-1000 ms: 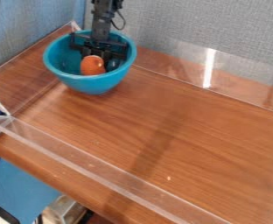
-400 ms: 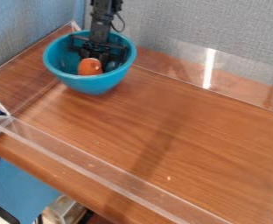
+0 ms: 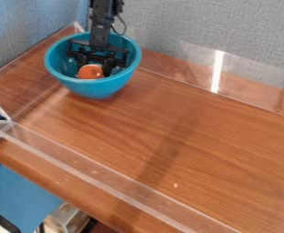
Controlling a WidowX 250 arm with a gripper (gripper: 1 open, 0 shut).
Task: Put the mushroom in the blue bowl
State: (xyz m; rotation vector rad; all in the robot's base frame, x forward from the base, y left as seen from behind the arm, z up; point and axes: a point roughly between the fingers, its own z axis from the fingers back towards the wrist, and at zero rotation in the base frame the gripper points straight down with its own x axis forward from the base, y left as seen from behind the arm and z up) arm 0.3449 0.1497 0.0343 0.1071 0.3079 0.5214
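The hand is hanging inside the blue bowl, pointing mostly down from the dark arm that is coming in at the top of the picture. Its fingers look like they are standing a little apart, but the hand is small and dark here, so it is hard to be sure. It does not seem to be pinching anything. The mushroom is lying on the bottom of the blue bowl, just under the hand and a tiny bit toward the front. Only its orange-brown cap is showing as a round blob, so which way its stem is pointing cannot be told. The blue bowl is sitting near the back left corner of the brown wooden worktop, close to the grey wall. Clear plastic walls are standing along the edges of the worktop. Since the mushroom is already resting in the bowl, the job looks almost done. The next move probably only needs the hand to go straight up and out, with the mushroom right below it, without bumping the rim.
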